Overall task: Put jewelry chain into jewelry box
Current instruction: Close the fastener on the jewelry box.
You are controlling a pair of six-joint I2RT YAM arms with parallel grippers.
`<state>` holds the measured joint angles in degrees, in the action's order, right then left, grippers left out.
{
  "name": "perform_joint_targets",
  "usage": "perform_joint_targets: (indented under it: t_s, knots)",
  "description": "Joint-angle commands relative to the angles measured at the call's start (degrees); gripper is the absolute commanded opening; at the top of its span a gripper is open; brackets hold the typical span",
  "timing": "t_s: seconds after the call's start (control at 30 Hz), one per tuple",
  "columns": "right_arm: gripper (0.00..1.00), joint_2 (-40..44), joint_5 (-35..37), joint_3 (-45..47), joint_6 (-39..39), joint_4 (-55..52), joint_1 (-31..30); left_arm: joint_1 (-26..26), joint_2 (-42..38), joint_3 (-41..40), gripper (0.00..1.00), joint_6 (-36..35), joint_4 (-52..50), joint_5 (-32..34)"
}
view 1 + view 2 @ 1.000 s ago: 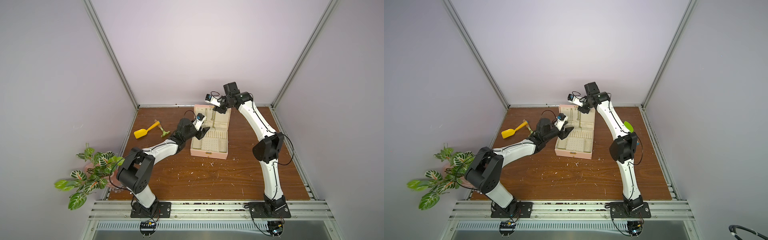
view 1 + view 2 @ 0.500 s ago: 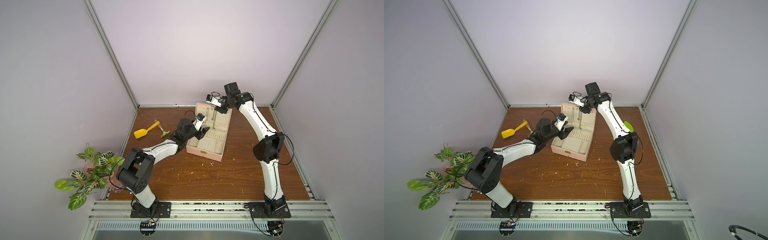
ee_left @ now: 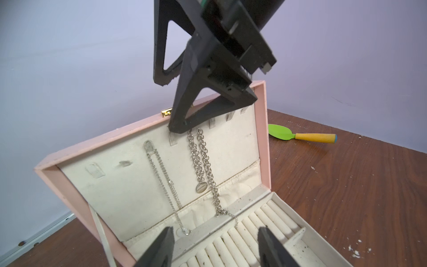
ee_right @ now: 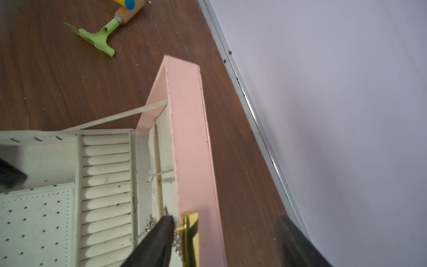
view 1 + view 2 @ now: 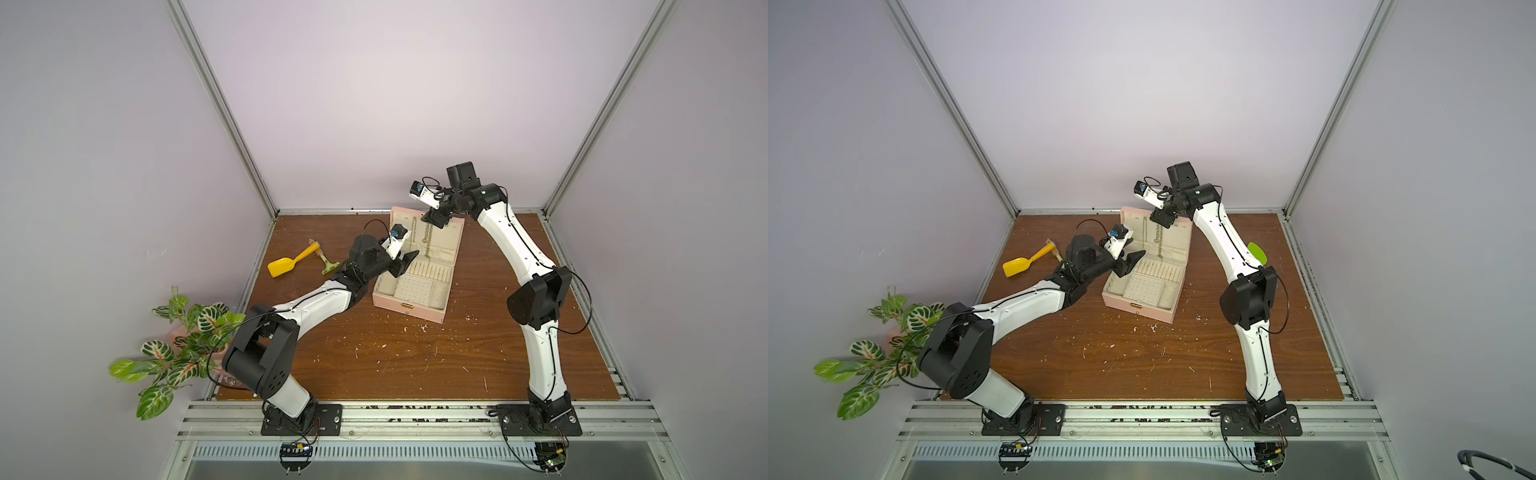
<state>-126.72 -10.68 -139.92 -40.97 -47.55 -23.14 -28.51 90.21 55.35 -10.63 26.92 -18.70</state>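
Since the jewelry chain [image 3: 201, 161] hangs, apparently hooked, inside the raised lid of the jewelry box [image 3: 262, 138], the right gripper [image 5: 433, 219] gapes astride the lid's edge; the left gripper [image 3: 216, 231] hovers open, empty, before the box.

The left arm [image 5: 316, 301] and right arm [image 5: 515, 245] were made of white shells joined by bulky black joints. Thin black cables [image 5: 587, 303] were looped alongside them. Black base plates [image 5: 301, 419] were studded with screws. The right gripper [image 3: 170, 108] was fitted with black triangular fingers [image 3: 184, 92], hollowed at the centre.
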Motion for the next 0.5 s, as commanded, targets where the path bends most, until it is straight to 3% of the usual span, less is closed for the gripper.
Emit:
perform_joint_targets:
  t_s: [0.0,0.13,0.3,0.47]
  knots:
    - [0.76,5.23,-2.24,-1.94,6.00,2.43,-0.17,0.74,-1.54,-0.50,0.62,-0.77,-1.58,0.20]
    - [0.79,9.42,-1.08,1.78,10.51,5.25,-0.24,0.74,-2.93,-1.64,0.62,-0.40,-2.05,0.38]
    - [0.86,20.78,0.96,19.06,16.48,17.06,-0.90,0.74,-3.13,-2.51,0.63,-0.30,-2.03,0.65]
    - [0.88,25.72,1.89,26.45,24.31,22.95,-2.18,0.74,-1.16,-1.32,0.63,-0.74,-2.10,0.55]
